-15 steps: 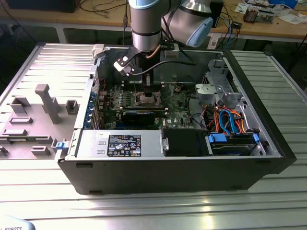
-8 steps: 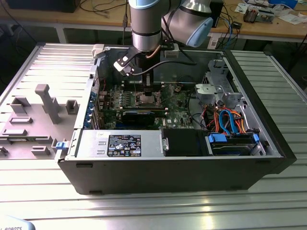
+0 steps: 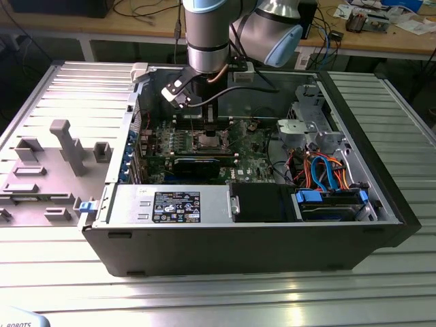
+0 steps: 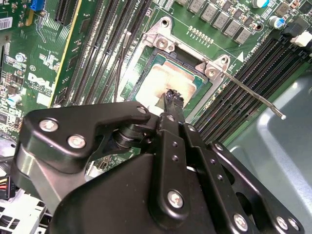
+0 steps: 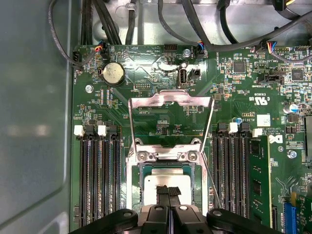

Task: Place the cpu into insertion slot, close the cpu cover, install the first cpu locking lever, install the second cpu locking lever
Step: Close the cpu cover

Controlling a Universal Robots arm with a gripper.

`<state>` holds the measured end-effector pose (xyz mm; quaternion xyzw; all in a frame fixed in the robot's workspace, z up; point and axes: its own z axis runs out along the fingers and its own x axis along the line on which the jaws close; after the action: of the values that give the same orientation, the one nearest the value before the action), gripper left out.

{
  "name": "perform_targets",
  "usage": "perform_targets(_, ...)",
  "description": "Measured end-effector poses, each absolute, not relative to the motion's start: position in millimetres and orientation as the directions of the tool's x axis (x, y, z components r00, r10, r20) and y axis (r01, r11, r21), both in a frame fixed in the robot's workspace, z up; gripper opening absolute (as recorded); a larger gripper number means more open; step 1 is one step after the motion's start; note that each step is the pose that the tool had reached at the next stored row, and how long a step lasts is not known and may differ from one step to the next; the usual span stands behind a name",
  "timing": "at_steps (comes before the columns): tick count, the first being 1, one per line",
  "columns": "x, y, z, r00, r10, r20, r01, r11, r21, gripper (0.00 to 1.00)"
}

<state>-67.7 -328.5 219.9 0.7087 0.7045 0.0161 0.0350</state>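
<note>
The cpu [image 5: 165, 181], a dull silver square, lies in the insertion slot [image 5: 141, 168] on the green board; in the second wrist view the cpu [image 4: 155, 80] sits inside the slot's rim [image 4: 163, 41]. The cpu cover [image 5: 170, 99], a shiny frame with a window, stands raised off the slot on its hinge. A thin locking lever [image 4: 253, 96] sticks out beside the slot. My gripper [image 5: 168, 191] hangs right over the cpu with its fingers pressed together, the gripper [image 4: 173, 96] tips at the chip's top, nothing between them. In the exterior view the gripper [image 3: 210, 126] is inside the case above the slot [image 3: 211, 142].
Black memory slots [image 5: 100, 175] flank the socket on both sides. The open computer case [image 3: 245, 238] holds a power supply [image 3: 174, 204], a drive cage [image 3: 310, 126] and blue and orange cables [image 3: 327, 170]. A grey fixture [image 3: 61, 146] stands at the exterior view's left.
</note>
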Motion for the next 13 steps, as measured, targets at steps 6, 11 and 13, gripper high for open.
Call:
perform_targets(6, -66.0, -328.4, 219.8, 0.007, 1.0, -0.027, 0.997, -0.005, 0.072, 0.11)
perform_targets(11, -60.9, -328.6, 219.9, 0.007, 1.0, -0.027, 0.998, -0.005, 0.064, 0.11)
perform_targets(13, -60.9, -328.5, 221.3, 0.007, 1.0, -0.028, 0.998, -0.005, 0.063, 0.11)
